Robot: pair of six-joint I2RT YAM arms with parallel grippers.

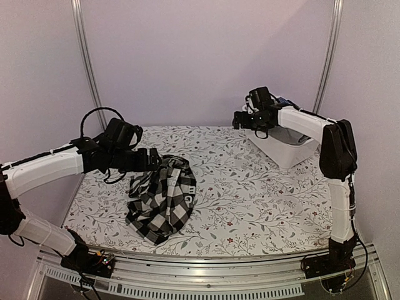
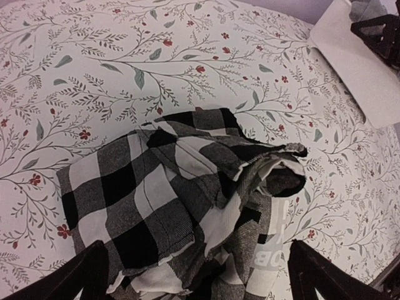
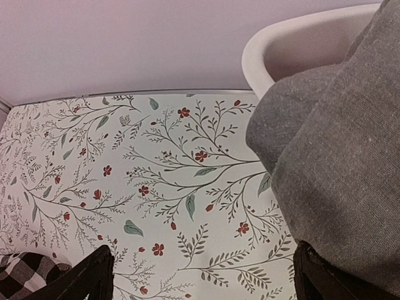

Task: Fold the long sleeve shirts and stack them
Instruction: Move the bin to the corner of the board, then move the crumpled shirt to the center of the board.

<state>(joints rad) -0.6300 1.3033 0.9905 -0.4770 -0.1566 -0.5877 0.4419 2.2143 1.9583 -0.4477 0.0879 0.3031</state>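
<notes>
A black-and-white checked shirt (image 1: 161,197) lies crumpled on the floral tablecloth at the left front. In the left wrist view the checked shirt (image 2: 162,194) fills the middle, with a grey printed label near its right edge. My left gripper (image 1: 153,160) hovers at the shirt's far end; its fingers (image 2: 81,275) stand wide apart over the cloth, open. A plain grey shirt (image 3: 337,169) hangs over the rim of a white bin (image 3: 275,44). My right gripper (image 1: 244,120) is open and empty just left of the bin, above the table.
The white bin (image 1: 287,153) stands at the back right of the table, with grey cloth (image 1: 282,134) in it. The floral tablecloth (image 1: 250,200) covers the table. Pale walls and two metal posts close off the back.
</notes>
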